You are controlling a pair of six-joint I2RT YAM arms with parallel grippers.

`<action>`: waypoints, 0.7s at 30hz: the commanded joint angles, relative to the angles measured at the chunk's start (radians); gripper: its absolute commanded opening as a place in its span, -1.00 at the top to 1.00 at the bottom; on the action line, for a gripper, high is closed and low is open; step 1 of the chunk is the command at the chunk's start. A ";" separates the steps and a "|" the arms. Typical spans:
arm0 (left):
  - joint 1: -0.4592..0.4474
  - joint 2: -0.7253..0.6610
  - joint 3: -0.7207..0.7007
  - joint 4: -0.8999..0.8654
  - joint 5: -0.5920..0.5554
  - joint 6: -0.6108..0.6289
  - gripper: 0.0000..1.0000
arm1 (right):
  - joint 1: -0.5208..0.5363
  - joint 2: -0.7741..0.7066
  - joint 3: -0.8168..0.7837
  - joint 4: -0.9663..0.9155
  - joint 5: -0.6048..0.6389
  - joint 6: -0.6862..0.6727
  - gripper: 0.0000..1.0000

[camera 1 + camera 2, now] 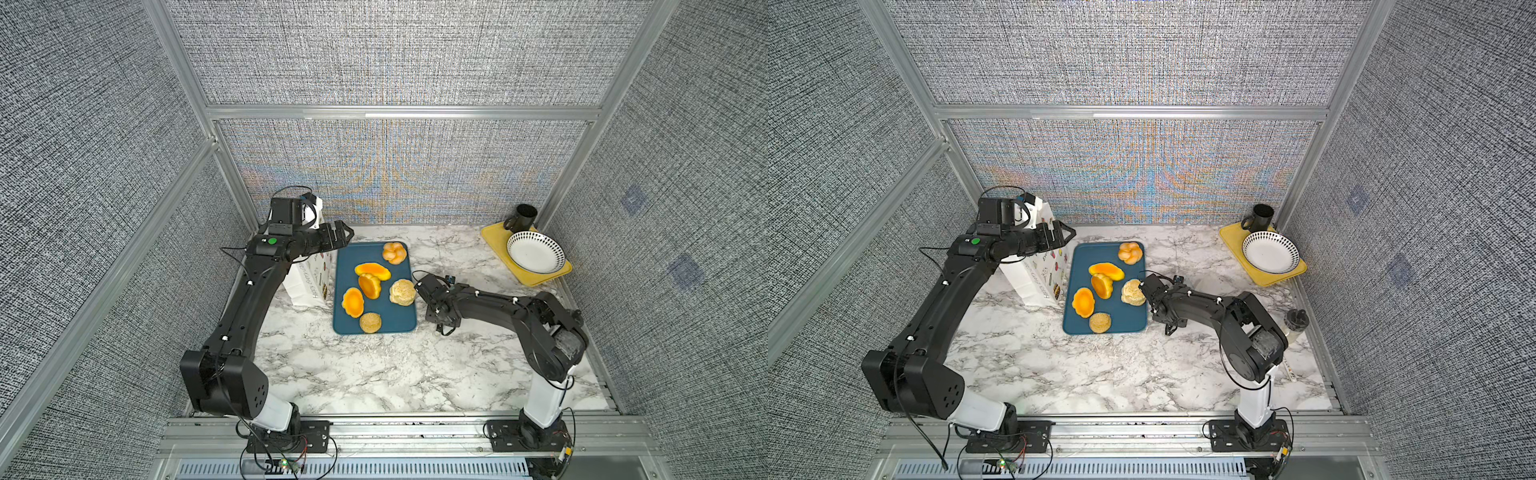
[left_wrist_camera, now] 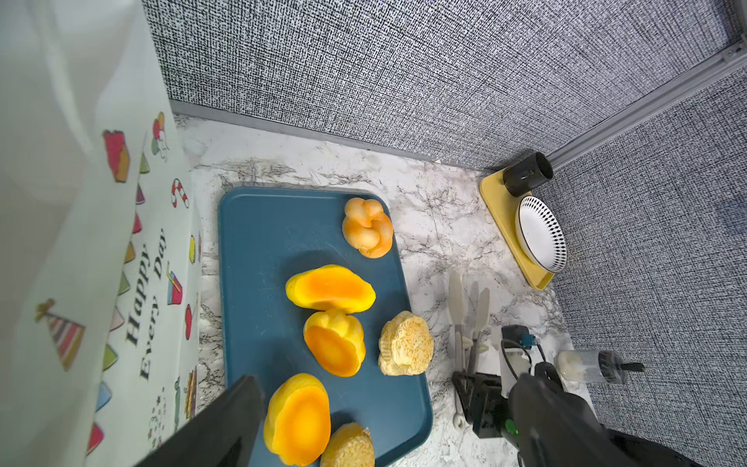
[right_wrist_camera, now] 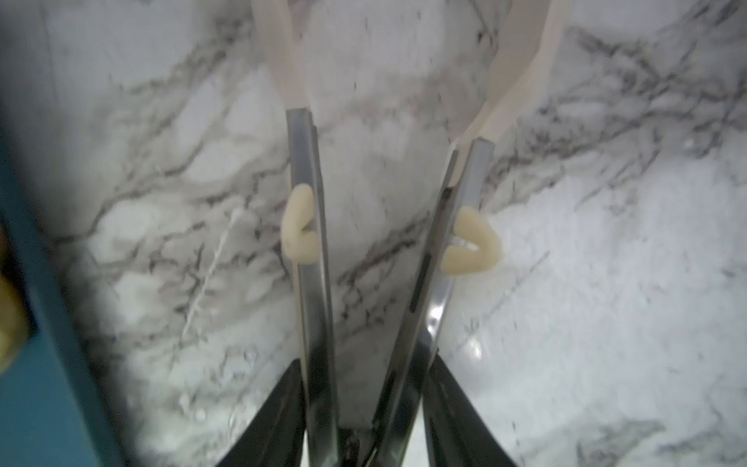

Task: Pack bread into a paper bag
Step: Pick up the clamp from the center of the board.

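Six pieces of bread lie on a blue tray [image 1: 357,257]: a knotted roll [image 1: 394,252], three orange-yellow ovals [image 1: 372,271] [image 1: 370,286] [image 1: 353,302], a sesame bun [image 1: 370,323] and a crumbly round [image 1: 402,292]. The white paper bag [image 1: 309,286] [image 2: 81,202] stands left of the tray. My left gripper [image 1: 338,237] [image 2: 390,380] hangs open above the bag's tray-side edge, empty. My right gripper [image 1: 428,291] [image 3: 364,384] is low, just right of the tray, shut on metal tongs [image 3: 311,283] [image 2: 458,319]. Their white tips stand apart over bare marble.
A yellow tray [image 1: 498,249] at the back right carries a black mug [image 1: 521,218] and a dotted bowl [image 1: 535,257]. A clear bottle [image 1: 1295,326] stands by the right wall behind the right arm. Fabric walls close three sides.
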 commanded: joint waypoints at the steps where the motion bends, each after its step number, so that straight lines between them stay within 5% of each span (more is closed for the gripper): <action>1: 0.002 -0.001 0.007 0.028 0.003 0.010 -0.99 | -0.002 -0.050 0.013 -0.124 -0.033 -0.011 1.00; 9: 0.002 -0.001 0.010 0.024 -0.001 0.007 -0.99 | -0.039 -0.174 0.112 -0.139 -0.041 -0.161 1.00; 21: 0.000 0.025 0.035 0.023 -0.030 0.010 -0.99 | -0.050 -0.199 0.193 -0.037 -0.487 -0.431 1.00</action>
